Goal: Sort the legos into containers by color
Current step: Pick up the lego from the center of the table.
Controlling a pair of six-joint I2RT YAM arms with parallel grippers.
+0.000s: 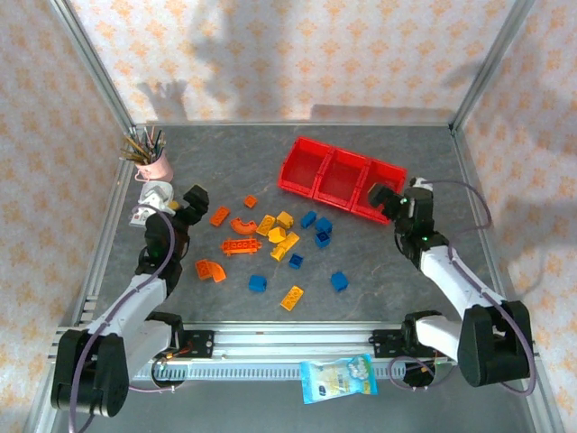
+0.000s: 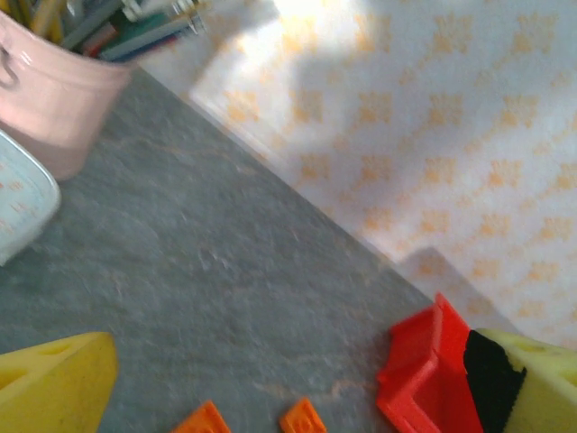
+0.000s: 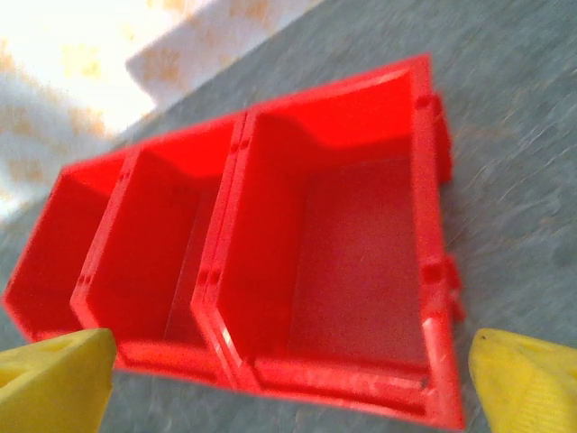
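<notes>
Blue, yellow and orange legos lie scattered mid-table: an orange arched one (image 1: 242, 225), a long orange one (image 1: 239, 245), a yellow cluster (image 1: 277, 234) and blue ones (image 1: 323, 232). The three joined red containers (image 1: 338, 176) stand behind them on the right. My left gripper (image 1: 196, 198) hovers open at the left of the scatter, and two small orange legos (image 2: 304, 418) show below its empty gap (image 2: 297, 388). My right gripper (image 1: 385, 200) hangs open at the near rim of the rightmost container (image 3: 361, 262), which looks empty. Its yellow fingertips (image 3: 527, 383) hold nothing.
A pink cup of brushes (image 1: 155, 162) and a white object (image 1: 155, 194) stand at the back left, close to my left arm. A blue snack packet (image 1: 338, 377) lies on the rail in front. Metal frame posts and patterned walls ring the table.
</notes>
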